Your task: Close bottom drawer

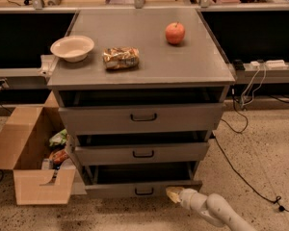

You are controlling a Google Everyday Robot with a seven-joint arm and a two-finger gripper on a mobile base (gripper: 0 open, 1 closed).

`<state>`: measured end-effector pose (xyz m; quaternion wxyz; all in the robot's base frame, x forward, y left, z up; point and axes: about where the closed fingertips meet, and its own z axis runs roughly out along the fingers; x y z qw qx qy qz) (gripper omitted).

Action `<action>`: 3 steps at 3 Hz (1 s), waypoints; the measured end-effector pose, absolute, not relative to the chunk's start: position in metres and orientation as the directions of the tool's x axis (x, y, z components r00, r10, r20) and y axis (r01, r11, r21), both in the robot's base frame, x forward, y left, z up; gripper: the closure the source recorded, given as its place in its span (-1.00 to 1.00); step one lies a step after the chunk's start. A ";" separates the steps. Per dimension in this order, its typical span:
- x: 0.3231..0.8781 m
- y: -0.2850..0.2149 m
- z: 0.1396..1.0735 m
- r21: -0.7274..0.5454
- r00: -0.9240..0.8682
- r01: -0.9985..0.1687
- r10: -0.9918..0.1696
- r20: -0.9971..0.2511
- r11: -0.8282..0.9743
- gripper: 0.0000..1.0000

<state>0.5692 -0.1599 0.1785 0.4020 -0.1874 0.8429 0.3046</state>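
The bottom drawer [115, 189] is the lowest of three grey drawers in the cabinet. It is pulled out, with a slim front panel and a small dark loop handle [144, 192]. My gripper [172, 194] comes in from the lower right on a white arm. Its tip is at the right part of the bottom drawer's front panel, just right of the handle. The middle drawer [142, 153] and the top drawer [142, 118] above are also pulled out a little.
On the cabinet top [192, 66] sit a white bowl [72, 47], a snack bag [121, 57] and a red apple [175, 33]. An open cardboard box [31, 153] with items stands on the floor at the left. Cables [241, 172] run over the floor at the right.
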 end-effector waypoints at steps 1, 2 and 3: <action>0.579 -0.167 0.180 0.354 -0.594 -0.549 -0.055 -0.803 0.757 1.00; 0.579 -0.167 0.180 0.354 -0.594 -0.549 -0.055 -0.803 0.757 1.00; 0.589 -0.171 0.181 0.344 -0.582 -0.543 -0.048 -0.812 0.766 1.00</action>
